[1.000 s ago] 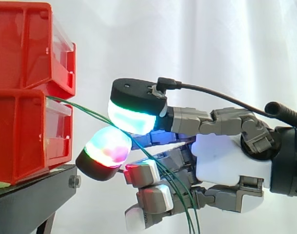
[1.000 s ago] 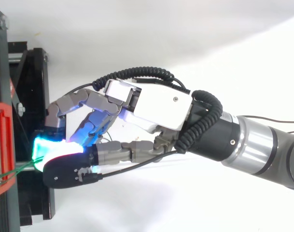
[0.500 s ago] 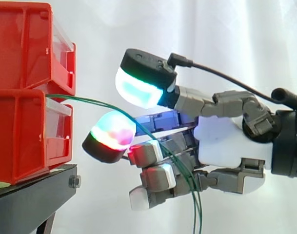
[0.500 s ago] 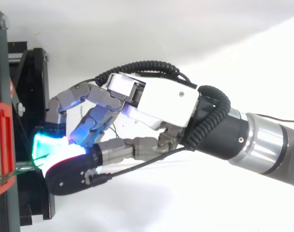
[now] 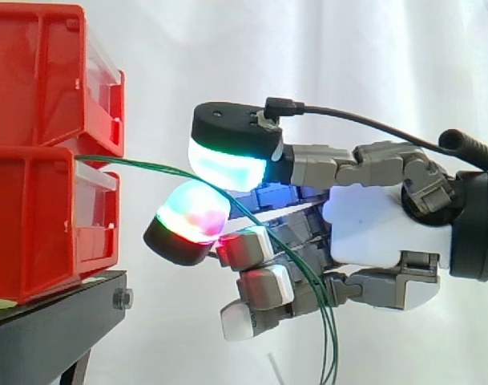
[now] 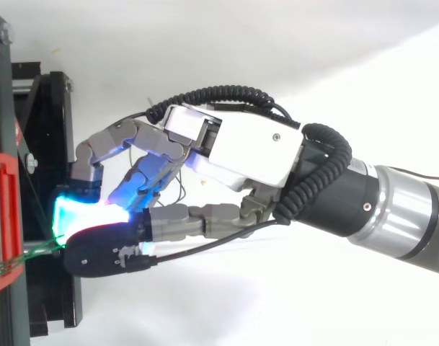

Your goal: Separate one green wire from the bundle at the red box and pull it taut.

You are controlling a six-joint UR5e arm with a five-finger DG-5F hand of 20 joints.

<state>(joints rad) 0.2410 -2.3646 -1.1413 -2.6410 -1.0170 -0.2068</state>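
Green wires (image 5: 147, 166) leave the gap between the two stacked red bins (image 5: 35, 224) and run right in a shallow arc. They pass between two glowing pads of my hand (image 5: 380, 233), then hang down in front of the curled lower fingers, where two or three strands show. The upper pad (image 5: 227, 164) glows cyan-green and the lower pad (image 5: 191, 216) green and red. The two pads meet around the wire just right of the bins. In the top view my hand (image 6: 241, 148) reaches left to the bin's edge (image 6: 6, 216), with the wire (image 6: 32, 249) running into the pads.
The bins stand on a black stand (image 5: 59, 321), whose frame (image 6: 50, 144) lies under my fingertips in the top view. A white curtain hangs behind. The arm comes in from the right.
Half a second ago the upper pad was lifted clear of the lower one; it has come back down onto the wire. The hand has shifted slightly right.
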